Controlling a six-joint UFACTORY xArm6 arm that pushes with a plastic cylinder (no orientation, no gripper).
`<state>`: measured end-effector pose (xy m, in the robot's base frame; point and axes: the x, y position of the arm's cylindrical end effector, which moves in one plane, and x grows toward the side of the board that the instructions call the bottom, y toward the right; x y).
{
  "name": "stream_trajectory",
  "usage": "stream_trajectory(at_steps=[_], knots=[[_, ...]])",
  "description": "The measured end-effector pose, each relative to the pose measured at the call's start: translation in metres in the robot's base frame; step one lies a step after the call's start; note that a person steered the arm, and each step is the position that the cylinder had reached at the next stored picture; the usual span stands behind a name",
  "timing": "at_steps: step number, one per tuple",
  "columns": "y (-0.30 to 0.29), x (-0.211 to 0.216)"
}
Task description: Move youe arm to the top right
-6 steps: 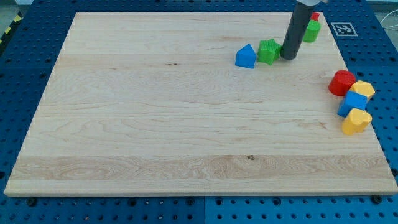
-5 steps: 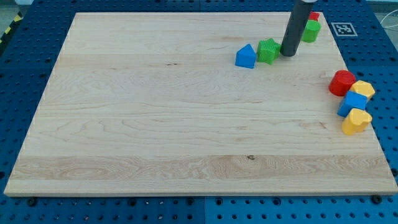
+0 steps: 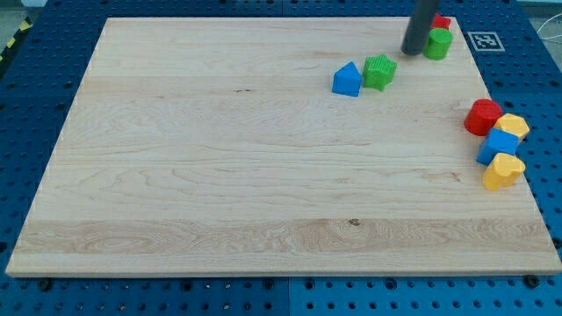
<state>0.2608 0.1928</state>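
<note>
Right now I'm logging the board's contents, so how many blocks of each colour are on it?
Blue: 2, a block beside the green star and one in the right cluster.
Green: 2, the star and a block by my tip.
Red: 2.
Yellow: 2.
Total: 8.

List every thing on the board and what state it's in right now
My tip: on the board near the view's top right, just left of the green cylinder, clear of the green star.
Green star: flat, touching the blue block beside it.
Blue block: flat, left of the star.
Green cylinder: upright.
Red block: behind the cylinder, mostly hidden.
Red cylinder, yellow block, blue right block, yellow lower block: clustered at the right edge.
</note>
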Motion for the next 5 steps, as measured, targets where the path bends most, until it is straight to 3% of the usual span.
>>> stream_trajectory(at_steps=[2,4,5], knots=[[-0.006,-0.068],[0.024,-0.069],[0.069,-0.070]])
